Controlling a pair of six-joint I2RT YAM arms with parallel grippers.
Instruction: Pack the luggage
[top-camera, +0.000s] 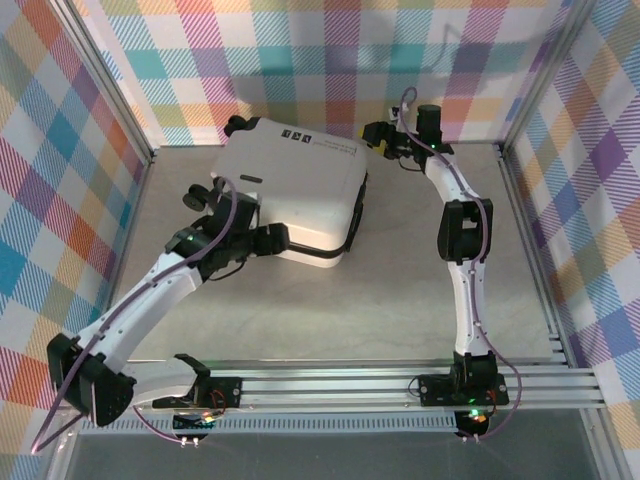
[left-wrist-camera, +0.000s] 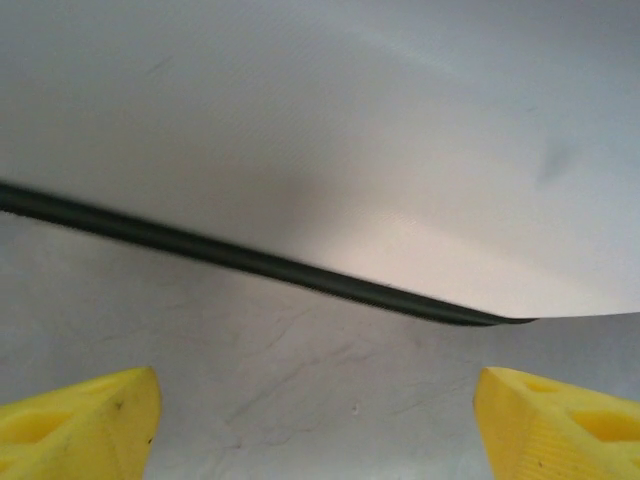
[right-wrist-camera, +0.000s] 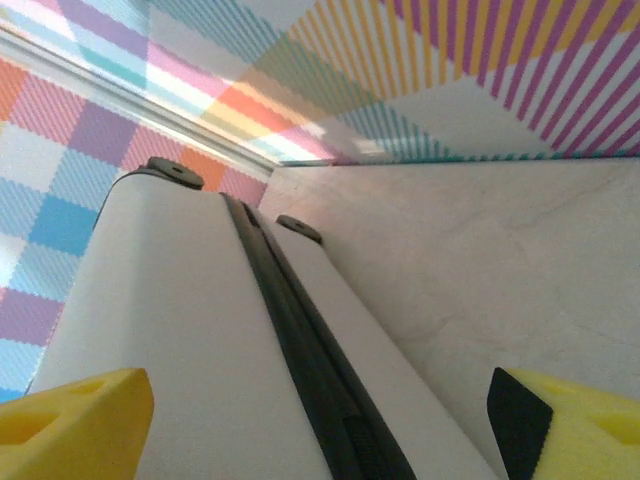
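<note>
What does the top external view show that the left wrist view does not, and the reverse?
Top external: the whole closed white suitcase lying flat, a black wheel, the right arm with the right pincer by the far corner, and the plaid walls.
Left wrist: a close look at the dark strip along the shell's lower edge, and the left pincer with its yellow fingertips wide apart, nothing between them.
Both: the white shell, the grey table and the left pincer at the suitcase's near edge.

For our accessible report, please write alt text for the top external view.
A closed white suitcase lies flat on a grey table. The left end effector is at its near edge, the right end effector by its far right corner. Plaid walls surround them.
</note>
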